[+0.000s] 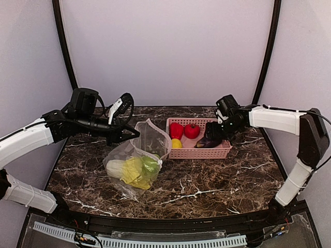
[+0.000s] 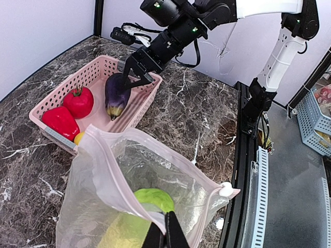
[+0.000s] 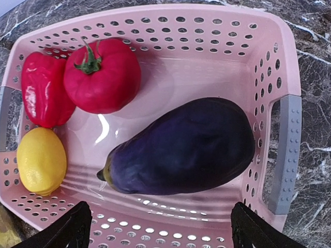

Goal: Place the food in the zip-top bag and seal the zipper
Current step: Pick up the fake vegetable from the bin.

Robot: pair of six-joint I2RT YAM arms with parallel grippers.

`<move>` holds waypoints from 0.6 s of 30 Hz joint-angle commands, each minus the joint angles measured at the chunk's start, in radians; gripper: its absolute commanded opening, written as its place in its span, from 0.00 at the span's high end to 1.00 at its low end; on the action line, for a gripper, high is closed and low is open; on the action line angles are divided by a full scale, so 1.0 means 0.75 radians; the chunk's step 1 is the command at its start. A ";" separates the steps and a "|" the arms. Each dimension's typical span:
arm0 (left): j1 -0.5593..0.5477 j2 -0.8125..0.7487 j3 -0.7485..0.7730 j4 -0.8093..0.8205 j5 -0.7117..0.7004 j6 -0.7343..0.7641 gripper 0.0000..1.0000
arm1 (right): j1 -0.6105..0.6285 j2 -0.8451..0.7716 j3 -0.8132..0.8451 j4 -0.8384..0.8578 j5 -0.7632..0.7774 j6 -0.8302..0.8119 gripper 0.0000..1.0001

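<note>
**A:** State of the left gripper (image 2: 165,235)?

**B:** Its jaws are pressed together on the near lip of the clear floppy plastic zip-top bag (image 2: 129,170). The bag lies on the dark marble-patterned table (image 1: 217,181), left of centre. Its mouth stands open and faces the basket.

**A:** And the zipper strip (image 2: 119,178)?

**B:** It is unsealed. The two lips are apart, and the small white slider (image 2: 225,189) sits at the near corner.

**A:** What is in the bag?

**B:** The large yellow-green leafy cabbage with white stalk (image 1: 126,170) is inside, with a round green piece (image 2: 152,199) beside it.

**A:** What about the right gripper (image 2: 132,77)?

**B:** Its jaws are spread wide. It is still above the pink perforated plastic basket (image 3: 155,15), with the fingers over the fat end of the dark purple toy eggplant (image 3: 186,147). They do not touch it yet.

**A:** What else is in the basket?

**B:** There is a red bell pepper (image 3: 41,88) with a red tomato with green stem (image 3: 103,77) touching it. A yellow lemon (image 3: 41,160) sits just below the pepper. The eggplant lies diagonally across the other half.
</note>
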 commanded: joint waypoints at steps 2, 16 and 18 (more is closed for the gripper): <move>-0.004 -0.014 -0.010 0.002 0.009 0.017 0.99 | -0.038 0.091 0.065 -0.003 0.006 0.013 0.07; -0.012 0.002 -0.010 -0.005 -0.006 0.025 0.99 | -0.046 0.420 0.423 -0.072 -0.007 -0.183 0.04; -0.012 0.004 -0.010 -0.009 -0.011 0.029 0.99 | -0.046 0.449 0.452 -0.105 0.027 -0.186 0.05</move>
